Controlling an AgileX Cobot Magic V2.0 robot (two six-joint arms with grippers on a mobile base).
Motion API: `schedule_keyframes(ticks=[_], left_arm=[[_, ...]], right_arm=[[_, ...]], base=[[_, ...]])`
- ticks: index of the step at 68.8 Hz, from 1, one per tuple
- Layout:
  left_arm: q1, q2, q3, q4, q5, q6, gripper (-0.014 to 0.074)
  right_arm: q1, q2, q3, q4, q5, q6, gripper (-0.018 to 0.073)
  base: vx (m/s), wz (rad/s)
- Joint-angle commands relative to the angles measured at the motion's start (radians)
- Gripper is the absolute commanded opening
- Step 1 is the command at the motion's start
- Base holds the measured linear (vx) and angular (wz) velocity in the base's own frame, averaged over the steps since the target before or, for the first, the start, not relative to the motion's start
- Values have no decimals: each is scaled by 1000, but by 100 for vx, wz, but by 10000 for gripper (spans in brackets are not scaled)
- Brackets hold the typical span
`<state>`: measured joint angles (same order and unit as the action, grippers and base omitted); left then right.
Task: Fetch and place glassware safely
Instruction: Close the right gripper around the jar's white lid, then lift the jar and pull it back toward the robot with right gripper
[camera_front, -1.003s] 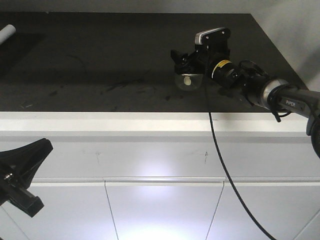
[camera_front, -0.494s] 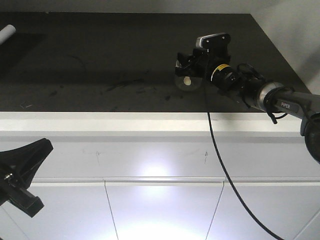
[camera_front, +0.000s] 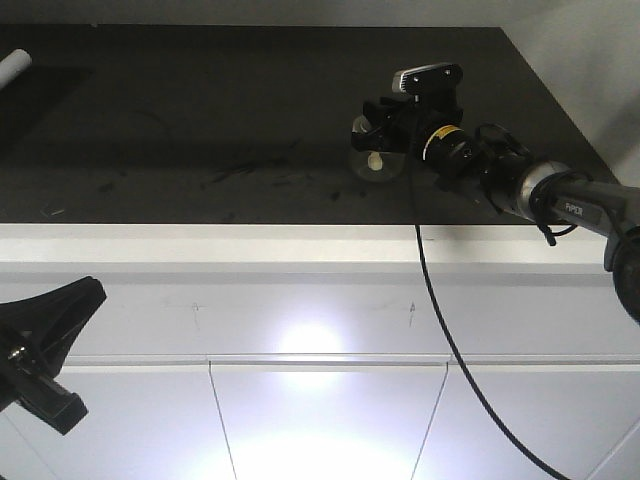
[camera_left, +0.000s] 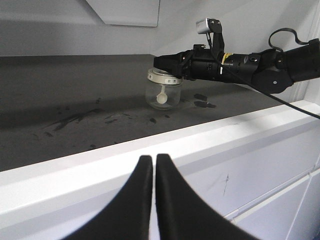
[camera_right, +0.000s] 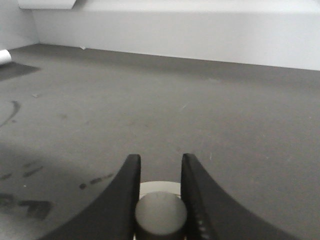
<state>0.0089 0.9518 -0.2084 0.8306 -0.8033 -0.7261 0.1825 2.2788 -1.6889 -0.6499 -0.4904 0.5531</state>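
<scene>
On the dark counter (camera_front: 200, 120), far right, the right gripper (camera_right: 160, 167) clamps a small glass jar (camera_left: 163, 93) by its lid knob (camera_right: 161, 215); the left gripper (camera_left: 148, 165) hangs closed, empty. Light, slick, brittle; the lid may lift off, so the body seems safer.

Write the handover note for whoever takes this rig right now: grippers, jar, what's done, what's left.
Left gripper: fingers shut, empty, held in front of the counter, out of play.
Right gripper: fingers closed on the knob of the lid, apparently touching it on both sides.
Jar: upright on the dark counter, lid on, looks to be resting rather than lifted.
Done: the jar is reached and gripped by the knob.
Left: lift it, carry it and set it down gently. The grip is on the lid only, so the glass body may not come up with it.
</scene>
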Motion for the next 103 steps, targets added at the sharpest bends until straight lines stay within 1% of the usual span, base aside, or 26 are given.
schedule_keyframes(ticks=[1,21,27,31,38,43,45,49,61,75,86,103], left_arm=[[-5,-10,-22,-39,-60,-9,2],[-5,-10,-22,-39,-60,-9,2],[-5,-10,-22,-39,-60,-9,2],[-5,-10,-22,-39,-60,-9,2],[-5,-10,-22,-39,-60,-9,2],[-5,-10,-22,-39,-60,-9,2],[-5,-10,-22,-39,-60,-9,2],[-5,-10,-22,-39,-60,-9,2],[-5,-10,-22,-39,-60,-9,2],[-5,-10,-22,-39,-60,-8,2],[-5,-10,-22,-39,-60,-8,2],[-5,-10,-22,-39,-60,-8,2]], right_arm=[[-4,-104,-29,13,-68,-2,-8],[-4,-192,-24,9,-52,13,-8],[-4,-226,-23,-15,-44,19,-8],[-4,-252,-23,-53,-32,57,-8],[-4,-310,-8,-186,-24,191,-5],[-4,-360,44,-267,-26,282,-4],[-4,-377,69,-299,-32,297,-3],[-4,-422,134,-328,-56,304,-3],[-4,-559,353,-330,-132,301,-3],[28,-727,562,-340,-134,288,-3],[91,-839,669,-354,-132,289,-3],[212,-943,764,-354,-87,289,-3]], base=[[0,0],[0,0],[0,0],[0,0],[0,0],[0,0],[0,0],[0,0],[0,0],[0,0],[0,0],[0,0]])
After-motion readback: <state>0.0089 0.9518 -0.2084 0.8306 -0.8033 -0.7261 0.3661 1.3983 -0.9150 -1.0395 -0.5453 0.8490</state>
